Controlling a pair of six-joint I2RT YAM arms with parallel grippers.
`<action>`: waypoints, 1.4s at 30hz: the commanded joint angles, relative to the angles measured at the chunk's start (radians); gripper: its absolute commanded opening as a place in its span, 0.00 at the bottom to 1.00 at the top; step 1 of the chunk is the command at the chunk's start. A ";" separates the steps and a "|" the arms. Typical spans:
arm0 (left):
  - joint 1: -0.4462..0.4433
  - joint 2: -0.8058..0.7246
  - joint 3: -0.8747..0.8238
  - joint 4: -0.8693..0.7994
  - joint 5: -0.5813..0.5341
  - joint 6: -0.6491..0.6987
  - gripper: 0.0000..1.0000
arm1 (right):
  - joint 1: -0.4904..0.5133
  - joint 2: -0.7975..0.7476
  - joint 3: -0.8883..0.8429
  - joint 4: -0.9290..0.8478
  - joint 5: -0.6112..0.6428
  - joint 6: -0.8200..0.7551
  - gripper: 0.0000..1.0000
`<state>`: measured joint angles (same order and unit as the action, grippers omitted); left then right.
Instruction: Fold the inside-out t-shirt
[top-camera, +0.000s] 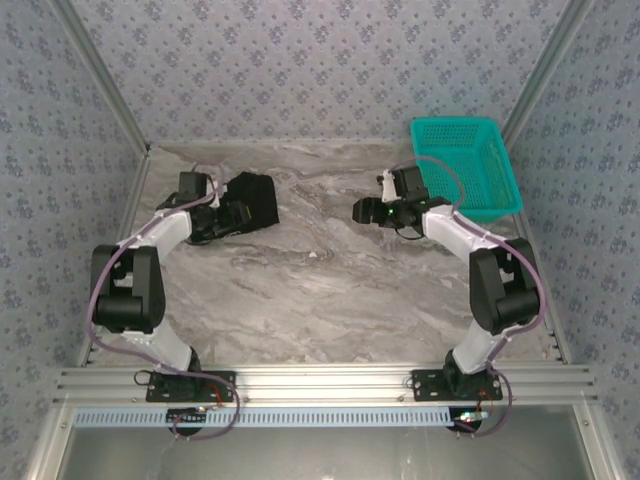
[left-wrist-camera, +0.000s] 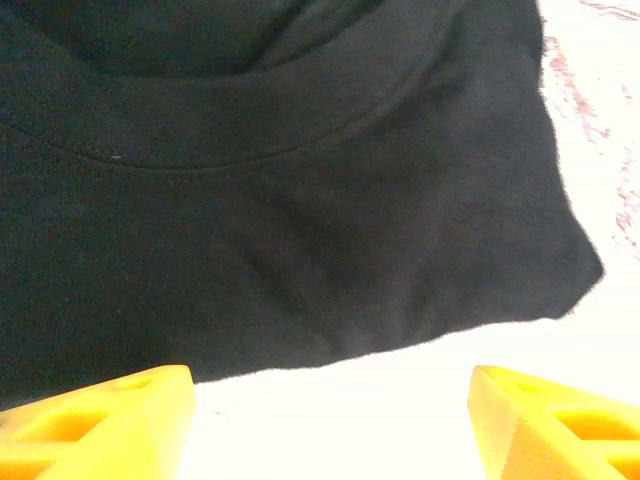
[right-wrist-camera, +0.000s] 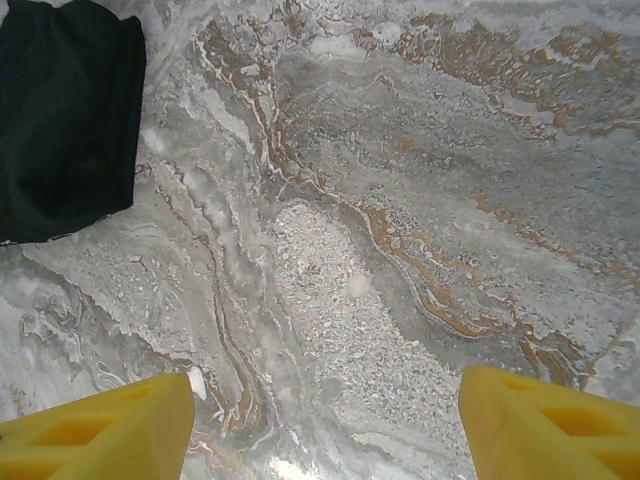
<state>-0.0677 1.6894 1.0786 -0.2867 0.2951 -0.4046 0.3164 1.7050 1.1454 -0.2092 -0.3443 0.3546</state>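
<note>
The inside-out t-shirt (top-camera: 255, 200) lies as a compact black bundle on the left rear of the marbled bench (top-camera: 320, 290), a curved collar seam showing on top. The left claw (left-wrist-camera: 330, 385) sits just short of its near edge, fingers spread wide with nothing between them. The right claw (right-wrist-camera: 325, 385) hovers over bare bench, well apart from the shirt, also wide open and empty. A teal basket (top-camera: 470, 165) stands at the right rear.

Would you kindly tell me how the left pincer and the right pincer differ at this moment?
The left pincer faces the edge of the black t-shirt close up; the right pincer looks down on bare marble table. The left sits on the table's left side, the right nearer the teal basket. Both stand open, empty, with yellow fingers.
</note>
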 joint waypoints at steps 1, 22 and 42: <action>0.027 0.073 0.045 0.067 -0.022 -0.056 0.72 | 0.018 0.030 0.032 -0.005 -0.012 0.000 0.72; 0.095 0.080 0.131 0.106 0.049 -0.059 0.72 | 0.037 -0.040 0.075 -0.137 0.139 -0.127 0.74; 0.047 -0.740 -0.679 0.589 -0.444 0.142 0.97 | 0.008 -0.642 -0.658 0.480 0.908 -0.318 1.00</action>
<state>-0.0154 0.9504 0.4206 0.1905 -0.0349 -0.3149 0.3588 1.0901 0.5922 -0.0074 0.4740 0.0746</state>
